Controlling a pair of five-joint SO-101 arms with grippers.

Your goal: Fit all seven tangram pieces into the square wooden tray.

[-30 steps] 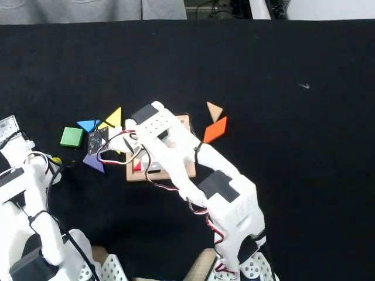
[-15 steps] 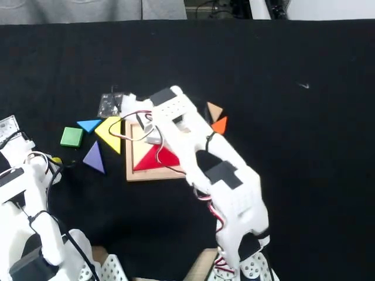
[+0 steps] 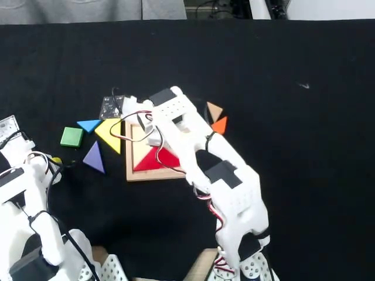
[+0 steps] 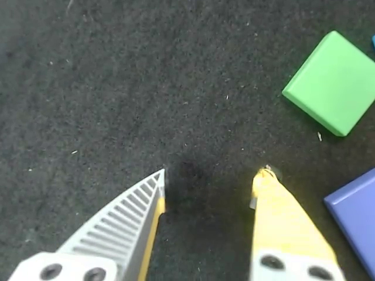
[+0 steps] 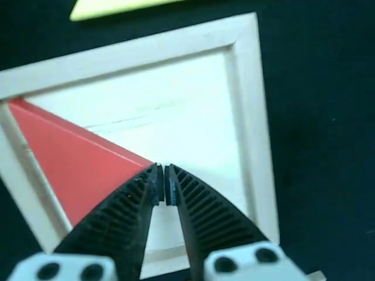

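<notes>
Black-clothed table [image 3: 293,146], two white robot arms and a tangram puzzle partly done. The square wooden tray [image 3: 128,167] lies left of centre, with a red triangle [image 3: 153,160] seated in its near half, the long edge along the near rim. The rest of the tray's floor that can be seen is bare wood.

The right arm [image 3: 228,187] stretches from the near edge across the tray and hides its right side. The right gripper [image 5: 162,182] hangs over the tray floor with its jaws pressed together and nothing between them. Its tips stand right at the red triangle's point, though contact cannot be made out.

Six pieces lie outside the tray. A yellow triangle [image 3: 110,132] sits just beside the tray's left rim, with a blue triangle [image 3: 89,124] at its far-left corner. A green square [image 3: 71,137] lies farther left, and a purple triangle [image 3: 94,157] lies nearer than these. Right of the tray, a tan triangle [image 3: 214,110] and an orange piece [image 3: 220,124] lie close together, the orange one partly hidden by the arm.

The left arm [image 3: 26,199] stands at the near-left corner. The left gripper [image 4: 211,178] is low over bare cloth with its jaws apart and empty, near the green square and the purple triangle.
</notes>
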